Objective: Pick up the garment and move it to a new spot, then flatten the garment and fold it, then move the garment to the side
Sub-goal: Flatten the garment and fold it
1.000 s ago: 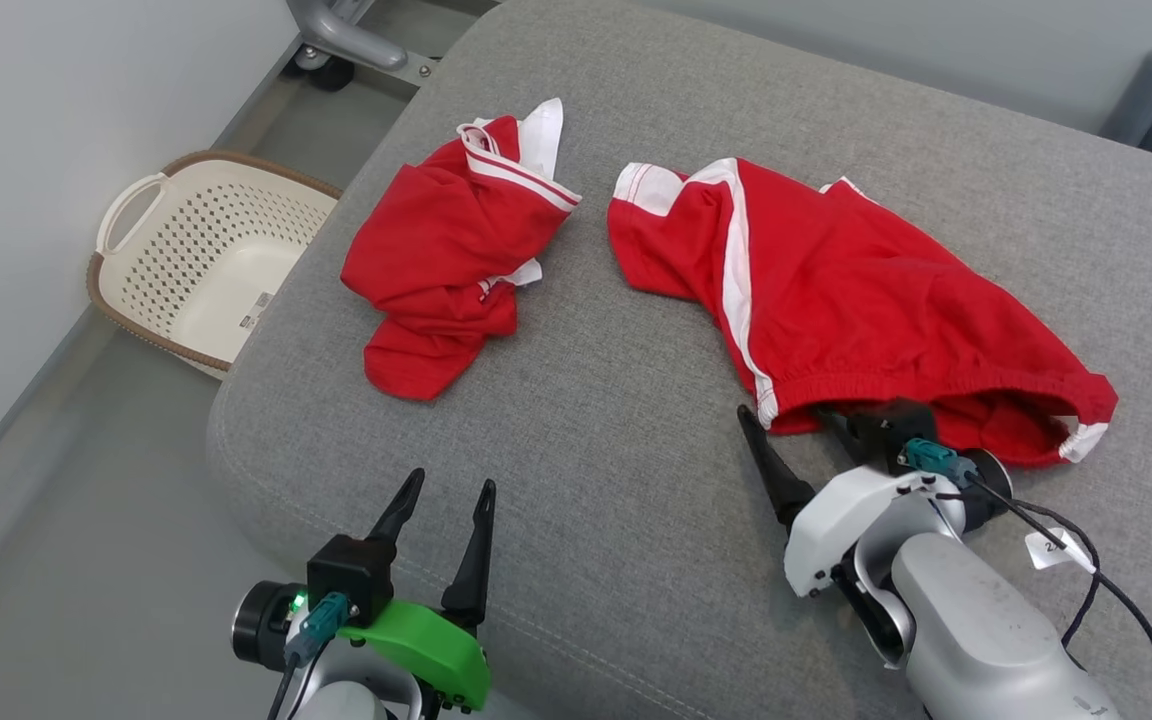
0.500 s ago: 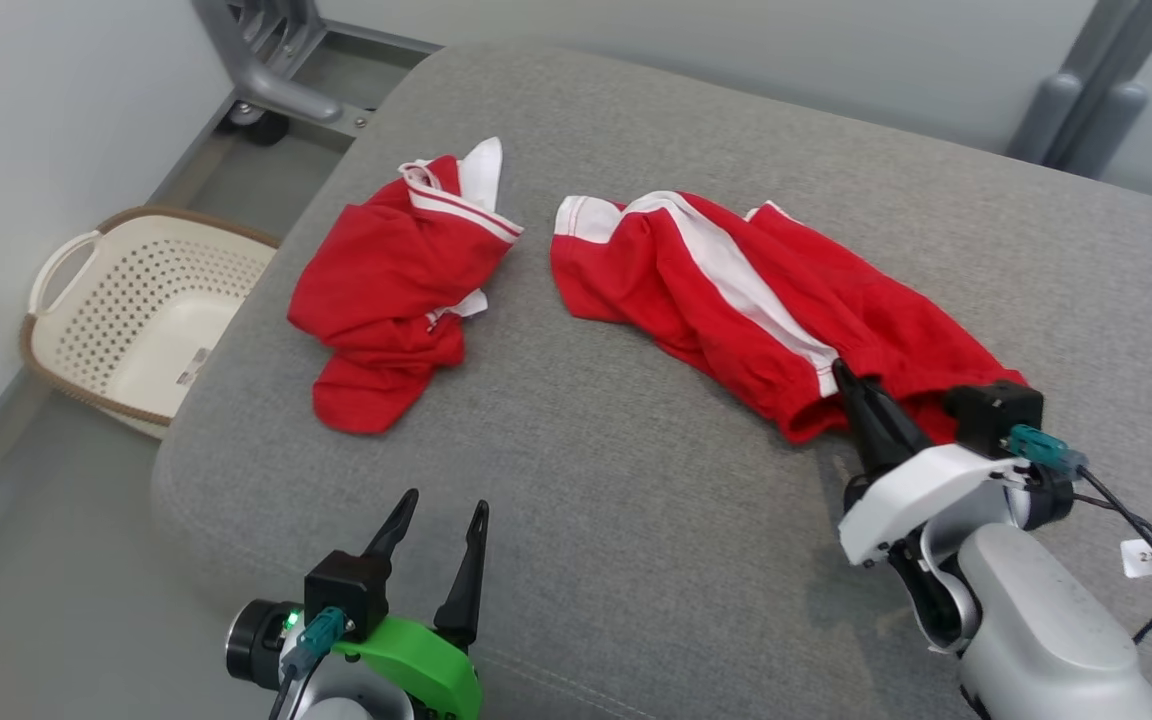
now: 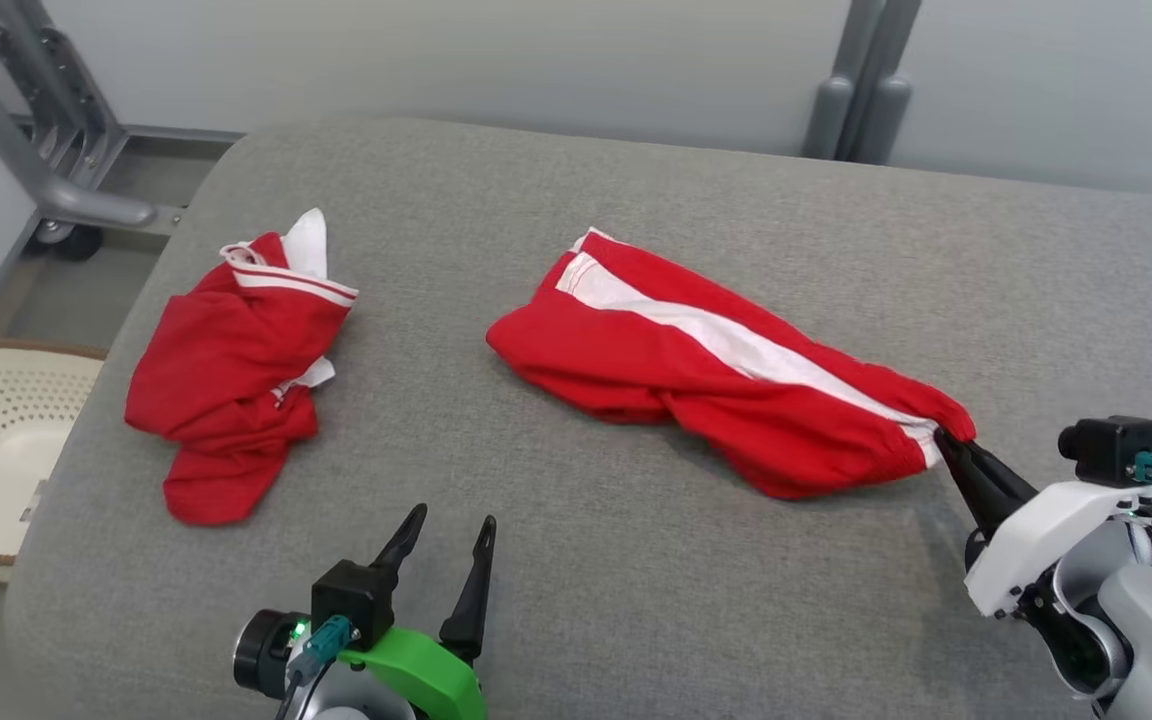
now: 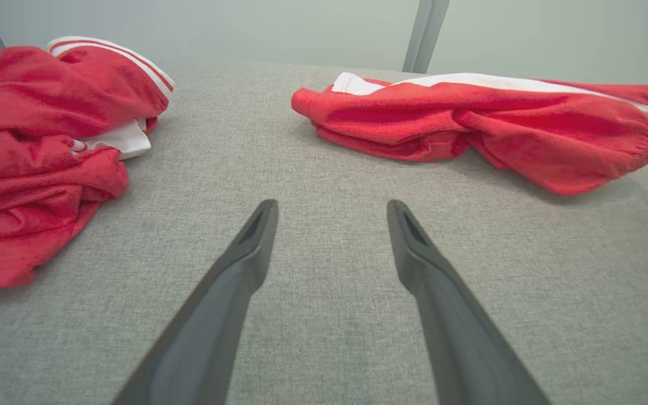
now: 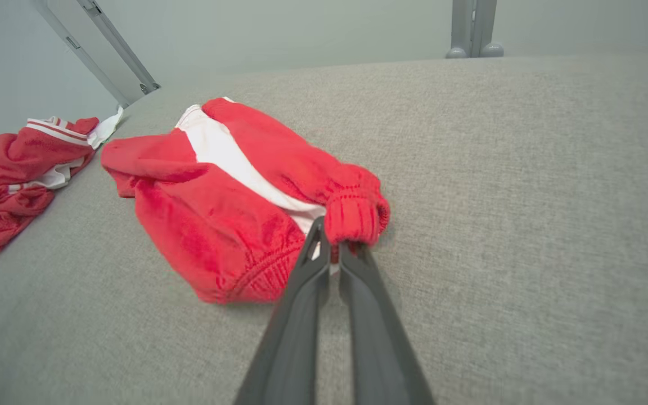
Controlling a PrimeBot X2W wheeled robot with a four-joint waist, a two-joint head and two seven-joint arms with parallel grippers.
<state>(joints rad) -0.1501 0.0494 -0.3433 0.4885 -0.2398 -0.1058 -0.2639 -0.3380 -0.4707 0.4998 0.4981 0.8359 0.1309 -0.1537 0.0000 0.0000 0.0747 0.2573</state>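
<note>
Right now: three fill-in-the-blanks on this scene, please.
The right tool is shut on the red shorts, at the end of their ____ stripe.
The left tool stands ____, holding nothing.
The crumpled red garment lies on the robot's ____ of the shorts.
Missing: white; open; left.
</note>
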